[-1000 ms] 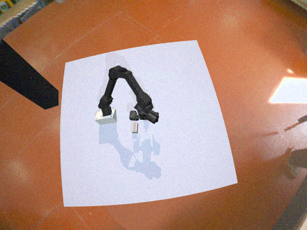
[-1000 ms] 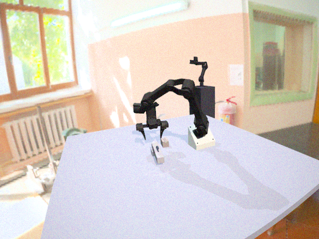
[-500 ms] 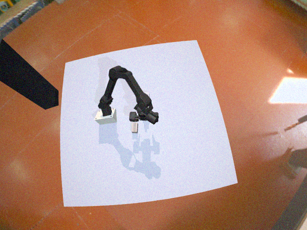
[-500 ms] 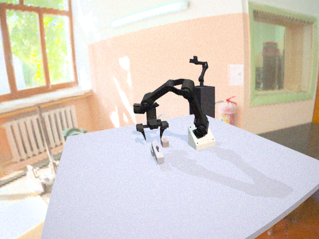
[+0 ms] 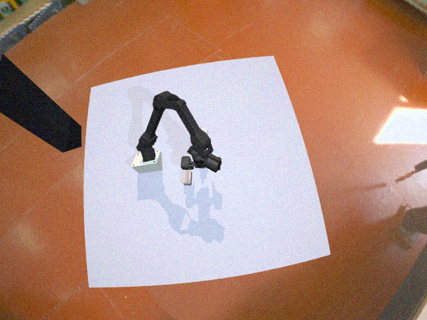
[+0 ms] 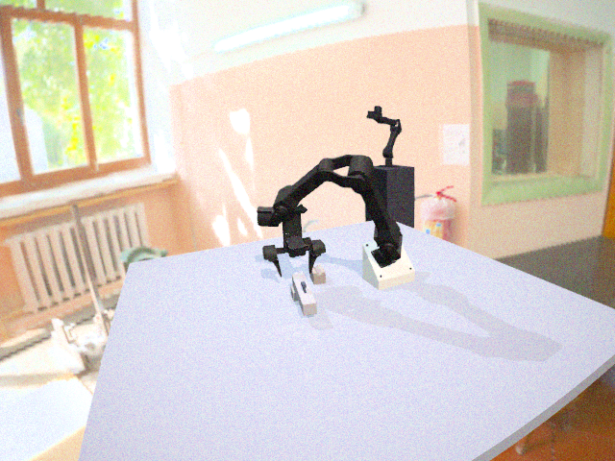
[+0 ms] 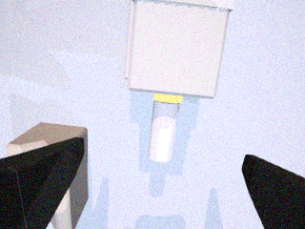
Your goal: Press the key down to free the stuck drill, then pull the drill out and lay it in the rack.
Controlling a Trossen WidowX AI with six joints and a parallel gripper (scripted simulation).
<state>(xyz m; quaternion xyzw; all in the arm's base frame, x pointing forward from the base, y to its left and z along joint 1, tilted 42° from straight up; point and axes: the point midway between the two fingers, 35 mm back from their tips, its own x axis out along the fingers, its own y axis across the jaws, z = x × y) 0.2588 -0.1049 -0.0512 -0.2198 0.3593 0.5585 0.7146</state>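
Spreading the jaws (image 5: pixel 196 166) (image 6: pixel 296 274) wide over the worktop (image 5: pixel 258 207) (image 6: pixel 298 392) (image 7: pixel 267 72), gripping nothing.
In the wrist view, showing at eight o'clock a small brown-sided block (image 5: pixel 187 177) (image 6: pixel 318 275) (image 7: pixel 59 135), partly behind one black fingertip (image 7: pixel 71 153); then, near centre and between the fingertips in that view, the yellow-collared drill (image 7: pixel 162 140), jutting toward six o'clock from a pale housing (image 6: pixel 307 300) (image 7: pixel 176 50) at twelve.

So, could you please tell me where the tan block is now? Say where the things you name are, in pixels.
In the wrist view, the tan block (image 5: pixel 187 177) (image 6: pixel 318 275) (image 7: pixel 57 132) is lower left, partly behind a finger (image 6: pixel 312 259) (image 7: pixel 45 169); in the exterior view, just behind the long block (image 6: pixel 307 303) (image 7: pixel 173 52).
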